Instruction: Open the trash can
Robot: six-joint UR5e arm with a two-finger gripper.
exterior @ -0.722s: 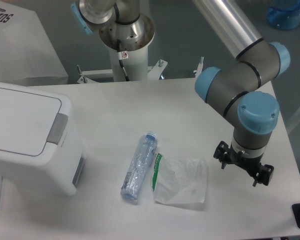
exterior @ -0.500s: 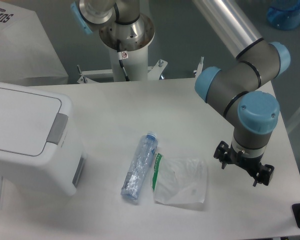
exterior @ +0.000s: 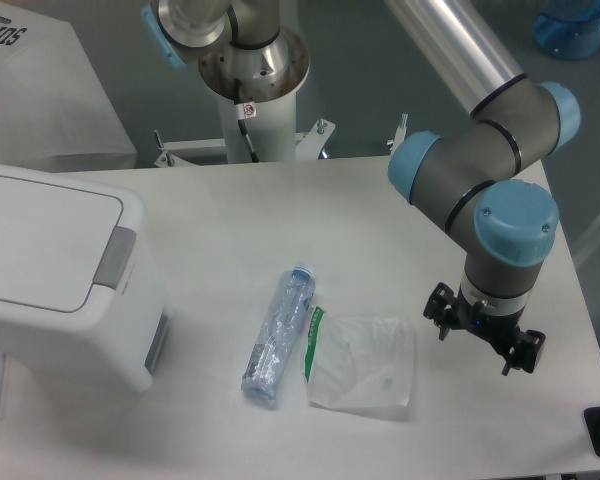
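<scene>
The tool [exterior: 485,335], fingers spread and empty, was found shifted slightly left since the previous frame. The trash can [exterior: 65,280] was seen lid-closed at the surface's [exterior: 280,210] left edge.

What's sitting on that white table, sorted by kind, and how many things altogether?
Trash can: 1
Crushed clear plastic bottle: 1
Clear plastic bag: 1
Total: 3
</scene>
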